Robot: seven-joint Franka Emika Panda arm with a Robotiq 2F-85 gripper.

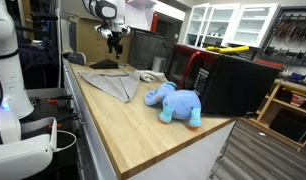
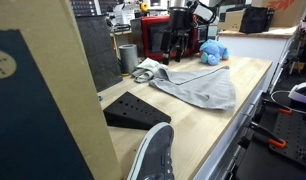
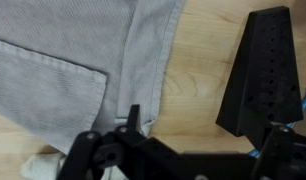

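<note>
In an exterior view your end effector (image 1: pixel 115 41) hangs above the far end of the worktop (image 1: pixel 143 140), released, jaws spread with nothing between them. The gray cloth (image 1: pixel 109 82) lies flat beneath and a little in front of it, apart from the fingers. A blue plush elephant (image 1: pixel 175 103) lies on the wood near the cloth's right corner, just in front of a red-and-black microwave (image 1: pixel 238 85), and a small white crumpled thing (image 1: pixel 151 76) lies by the cloth's far edge. In an exterior view from the opposite end you see the cloth (image 2: pixel 198 88) spread across the middle of the worktop (image 2: pixel 198 128), the plush elephant (image 2: pixel 213 52) beyond it, and a black perforated wedge (image 2: pixel 133 108) on the wood near the cloth's closer edge, not touching it. A metal can (image 2: pixel 127 57) stands upright behind the white crumpled thing (image 2: pixel 145 70); you cannot tell what is in it, since its mouth is not shown. In the wrist view the cloth (image 3: pixel 63 60) fills the upper left, its hem running down toward your end effector at the bottom edge, with the black wedge (image 3: pixel 258 70) on bare wood to the right, well clear of the cloth
</note>
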